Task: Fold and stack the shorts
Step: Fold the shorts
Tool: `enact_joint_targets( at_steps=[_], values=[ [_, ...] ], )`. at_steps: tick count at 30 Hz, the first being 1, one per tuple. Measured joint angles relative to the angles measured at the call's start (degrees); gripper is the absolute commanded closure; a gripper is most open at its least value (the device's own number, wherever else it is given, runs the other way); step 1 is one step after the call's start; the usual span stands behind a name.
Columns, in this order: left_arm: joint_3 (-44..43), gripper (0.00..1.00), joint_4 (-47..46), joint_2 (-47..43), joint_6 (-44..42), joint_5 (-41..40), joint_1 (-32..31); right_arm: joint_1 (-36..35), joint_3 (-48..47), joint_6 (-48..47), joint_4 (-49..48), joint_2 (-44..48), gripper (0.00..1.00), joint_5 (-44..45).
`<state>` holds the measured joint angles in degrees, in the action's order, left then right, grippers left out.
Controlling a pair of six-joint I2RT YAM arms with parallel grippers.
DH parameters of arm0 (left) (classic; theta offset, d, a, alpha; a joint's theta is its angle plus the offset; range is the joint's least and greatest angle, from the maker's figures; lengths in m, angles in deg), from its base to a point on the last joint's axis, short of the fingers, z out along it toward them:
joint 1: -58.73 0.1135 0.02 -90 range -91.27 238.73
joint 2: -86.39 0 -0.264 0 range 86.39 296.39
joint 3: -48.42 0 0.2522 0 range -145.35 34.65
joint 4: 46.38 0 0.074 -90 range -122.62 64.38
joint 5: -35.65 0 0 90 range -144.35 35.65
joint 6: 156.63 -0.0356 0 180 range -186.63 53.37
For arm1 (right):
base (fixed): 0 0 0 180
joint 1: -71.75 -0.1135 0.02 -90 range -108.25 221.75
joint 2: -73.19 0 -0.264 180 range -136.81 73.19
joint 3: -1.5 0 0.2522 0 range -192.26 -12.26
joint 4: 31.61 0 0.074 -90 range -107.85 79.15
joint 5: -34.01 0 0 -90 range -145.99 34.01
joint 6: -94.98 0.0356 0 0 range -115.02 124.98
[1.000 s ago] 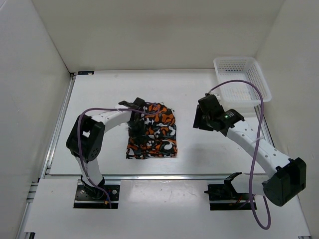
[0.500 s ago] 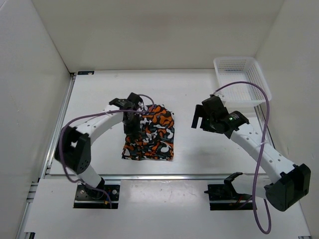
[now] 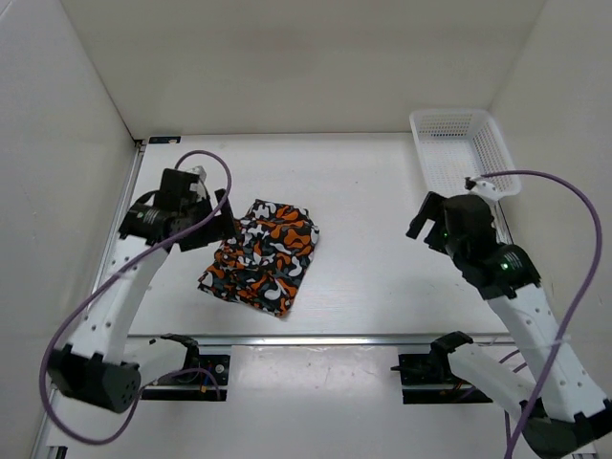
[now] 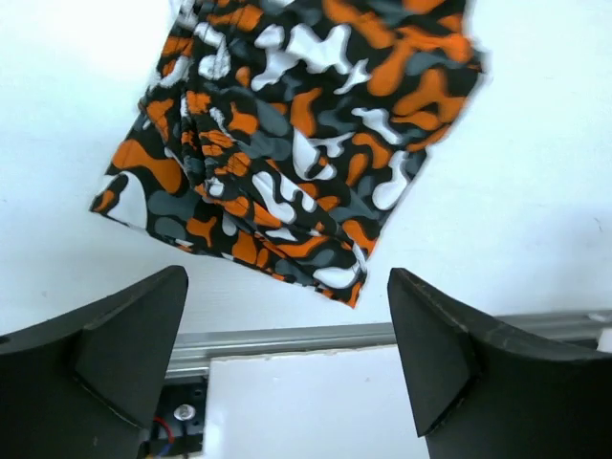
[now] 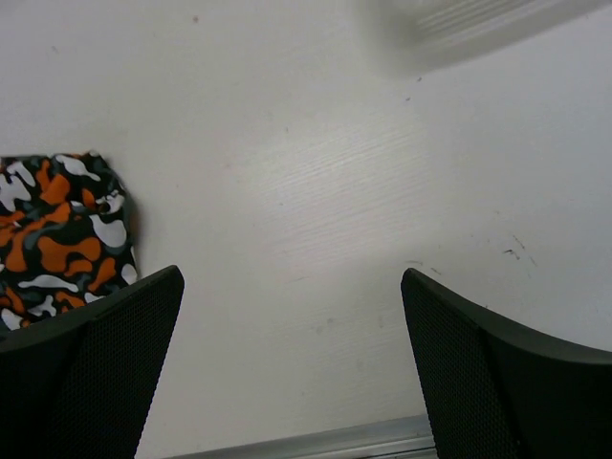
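Above the table, the top external view shows the shorts [image 3: 260, 255] lying as a compact folded packet on the table [image 3: 373, 229], left of centre and turned askew to the near edge. The left gripper [image 3: 216, 223] hovers just beside the packet's far-left corner, apart from the cloth. The right gripper [image 3: 432, 214] hangs well away on the right, near the white mesh basket [image 3: 419, 145] in the far right corner. That basket appears to hold nothing.

From the left wrist, the shorts [image 4: 296, 153] fill the upper part of the view, layers doubled over with some bunching along the left fold. The left gripper [image 4: 287, 354] has its jaws spread wide with nothing between them, above the table, well in from the metal rail [image 4: 287, 337] at its near edge.

From the right wrist, the right gripper [image 5: 292, 373] is likewise released and carries nothing. Only a corner of the shorts [image 5: 57, 239] shows at the left edge, and the basket [image 5: 478, 24] is a blur at the top.

Folding looks done, I judge, apart from perhaps neatening the bunched side and squaring the packet. No second pair or pile is in view, so nothing shows that stacking has begun.
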<state>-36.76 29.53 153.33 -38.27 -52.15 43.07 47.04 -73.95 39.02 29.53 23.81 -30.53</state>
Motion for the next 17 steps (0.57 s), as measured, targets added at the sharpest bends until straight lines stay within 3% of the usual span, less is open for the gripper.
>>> enact_joint_targets(
  at_steps=[4, 6, 7, 9, 11, 13, 14, 17],
  values=[
    [-0.9, 0.04, 0.1, -7.3, 0.0, 0.4, 1.6, 0.0, -1.2, -0.2, 1.7, 3.8, 0.01, 2.4],
    [-1.3, 0.17, 0.5, -8.4, 0.1, 0.4, 2.4, 0.0, -1.8, -0.2, 2.9, 3.9, 0.01, 3.1],
    [-1.3, 0.33, 0.7, -8.4, 0.1, 0.4, 2.6, 0.0, -1.9, -0.2, 3.4, 3.8, 0.01, 3.1],
    [-1.3, 0.41, 1.2, -7.8, 0.7, 0.4, 2.8, 0.0, -1.9, -0.2, 4.5, 3.7, 0.01, 3.1],
    [-1.1, 0.37, 1.5, -7.7, 1.0, 0.3, 2.8, 0.0, -1.9, -0.1, 5.5, 3.5, 0.01, 3.1],
    [-1.1, 0.21, 2.0, -8.6, 1.5, 0.0, 2.8, 0.0, -1.9, -0.1, 6.2, 4.0, 0.01, 3.2],
    [-1.1, 0.07, 2.3, -9.6, 1.9, -0.3, 2.8, 0.0, -1.9, -0.1, 6.6, 4.6, 0.01, 3.4],
    [-2.0, 0.00, 3.0, -12.1, 3.3, -1.8, 2.8, 0.0, -1.9, 0.0, 7.2, 6.3, 0.01, 4.0]
  ],
)
